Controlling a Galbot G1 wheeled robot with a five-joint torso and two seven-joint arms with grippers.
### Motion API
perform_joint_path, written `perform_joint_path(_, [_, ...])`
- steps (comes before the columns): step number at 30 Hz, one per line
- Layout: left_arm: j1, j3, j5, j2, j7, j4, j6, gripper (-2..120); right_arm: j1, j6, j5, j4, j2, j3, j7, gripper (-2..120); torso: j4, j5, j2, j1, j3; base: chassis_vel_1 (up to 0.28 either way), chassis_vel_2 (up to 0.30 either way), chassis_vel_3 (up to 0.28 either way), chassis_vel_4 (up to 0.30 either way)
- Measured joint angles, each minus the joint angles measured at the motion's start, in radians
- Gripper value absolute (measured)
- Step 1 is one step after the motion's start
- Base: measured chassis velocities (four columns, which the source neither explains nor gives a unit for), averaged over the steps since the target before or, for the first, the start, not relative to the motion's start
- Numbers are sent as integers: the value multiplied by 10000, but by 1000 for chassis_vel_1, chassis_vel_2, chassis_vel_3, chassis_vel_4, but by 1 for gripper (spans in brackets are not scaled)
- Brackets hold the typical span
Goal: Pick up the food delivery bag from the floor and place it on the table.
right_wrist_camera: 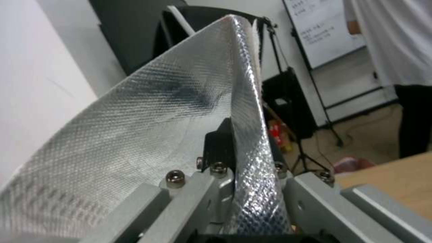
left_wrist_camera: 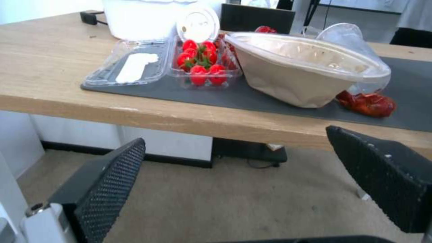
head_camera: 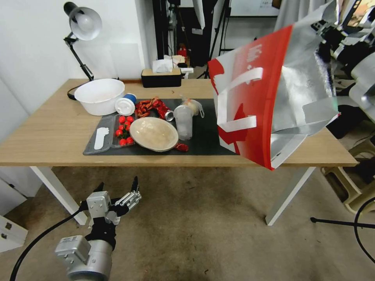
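Observation:
The red-and-white food delivery bag point(head_camera: 265, 97) hangs tilted in the air over the right end of the table point(head_camera: 47, 128), its silver foil lining and white strap handles facing me. Its lower corner reaches down past the table's front edge. My right gripper point(head_camera: 327, 34) is at the bag's upper rim, shut on the foil edge point(right_wrist_camera: 245, 158). The foil wall of the bag point(right_wrist_camera: 135, 152) spreads out from the jaws. My left gripper point(head_camera: 117, 184) stays at about tabletop height in front of the table, open point(left_wrist_camera: 243, 175), holding nothing.
On the dark grey mat point(head_camera: 207, 128) stand a lidded paper bowl point(head_camera: 153, 134), a tomato box point(head_camera: 124, 130) and a plastic cup point(head_camera: 183, 121). Behind are a white bowl point(head_camera: 99, 95), a tissue box point(head_camera: 161, 77) and a desk lamp point(head_camera: 84, 25). A stand foot point(head_camera: 343, 223) lies on the floor at right.

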Motion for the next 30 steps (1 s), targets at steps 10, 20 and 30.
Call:
perform_joint_path(10, [48,7,48,-11,23,0,0,100,280,-351,-127,-336,80,-160,469,0,1,-1,0,0,0,0,0,0,0])
perform_joint_path(20, [41,31,104,-28,58,0,0,100,347,-682,-333,-707,51,-205,978,0,0,0,0,0,0,0,0,0,0])
perform_joint_path(30, [25,41,114,-44,66,0,0,100,385,-891,-467,-1036,148,-318,1191,0,1,0,0,0,0,0,0,0,0])
